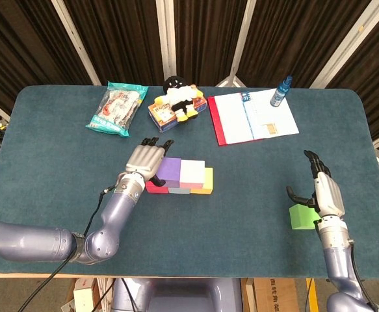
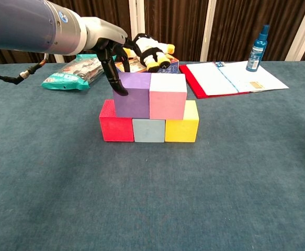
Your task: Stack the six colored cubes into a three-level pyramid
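Note:
A red cube (image 2: 115, 128), a grey cube (image 2: 148, 130) and a yellow cube (image 2: 182, 128) stand in a row on the table. On top of them sit a purple cube (image 2: 133, 94) and a pink cube (image 2: 167, 96), side by side. My left hand (image 1: 146, 158) is spread, and its thumb is at the purple cube's front face, its fingers reaching past the back. A green cube (image 1: 301, 216) lies alone at the right. My right hand (image 1: 324, 189) hovers open just above and behind it, holding nothing.
At the back lie a snack bag (image 1: 117, 108), a plush penguin (image 1: 179, 96) on a small box, an open red-edged notebook (image 1: 252, 117) and a blue spray bottle (image 1: 281, 91). The blue tablecloth (image 2: 152, 198) reaches the front edge.

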`<state>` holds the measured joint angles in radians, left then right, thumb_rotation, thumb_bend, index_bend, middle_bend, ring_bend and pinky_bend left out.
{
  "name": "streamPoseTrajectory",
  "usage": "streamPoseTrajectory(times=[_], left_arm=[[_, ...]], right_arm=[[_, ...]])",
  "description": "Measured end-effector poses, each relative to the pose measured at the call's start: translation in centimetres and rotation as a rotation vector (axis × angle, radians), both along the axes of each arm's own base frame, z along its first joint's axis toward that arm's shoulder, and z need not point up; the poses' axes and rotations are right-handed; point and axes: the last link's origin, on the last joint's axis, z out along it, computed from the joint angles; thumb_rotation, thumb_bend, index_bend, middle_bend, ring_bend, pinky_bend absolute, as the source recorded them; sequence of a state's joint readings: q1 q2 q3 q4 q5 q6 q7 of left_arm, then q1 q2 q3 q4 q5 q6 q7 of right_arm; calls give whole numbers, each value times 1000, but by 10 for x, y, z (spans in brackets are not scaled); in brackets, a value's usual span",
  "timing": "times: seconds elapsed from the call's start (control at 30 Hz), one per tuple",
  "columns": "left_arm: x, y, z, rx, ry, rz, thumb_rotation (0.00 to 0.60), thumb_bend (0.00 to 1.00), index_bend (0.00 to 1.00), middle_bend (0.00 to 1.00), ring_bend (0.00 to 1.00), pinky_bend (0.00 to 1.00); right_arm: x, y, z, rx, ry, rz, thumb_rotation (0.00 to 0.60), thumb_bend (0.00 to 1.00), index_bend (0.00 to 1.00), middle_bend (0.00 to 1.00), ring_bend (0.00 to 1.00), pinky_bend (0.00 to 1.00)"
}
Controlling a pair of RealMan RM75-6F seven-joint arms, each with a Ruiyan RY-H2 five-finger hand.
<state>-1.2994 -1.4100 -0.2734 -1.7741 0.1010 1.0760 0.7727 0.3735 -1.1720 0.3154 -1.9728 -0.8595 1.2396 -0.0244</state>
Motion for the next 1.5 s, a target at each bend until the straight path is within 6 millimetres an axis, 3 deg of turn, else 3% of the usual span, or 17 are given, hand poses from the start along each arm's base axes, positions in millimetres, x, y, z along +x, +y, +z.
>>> streamPoseTrajectory(times=[0.7,1.1,1.5], left_arm=[[-2,-7,7,-11,-19,-13,600,234,0,215,15,0],[-7,-9,14,2,-27,-8,600,133,0,192,15,0],[-14,-8,28,42,-24,-20,600,132,0,167,11,0]], right_arm=[[1,1,0,1,-1,4,600,361,0,0,0,0],[3,2,1,0,-4,9,600,360,0,0,0,0],[3,2,3,-6,-14,7,600,361,0,0,0,0]])
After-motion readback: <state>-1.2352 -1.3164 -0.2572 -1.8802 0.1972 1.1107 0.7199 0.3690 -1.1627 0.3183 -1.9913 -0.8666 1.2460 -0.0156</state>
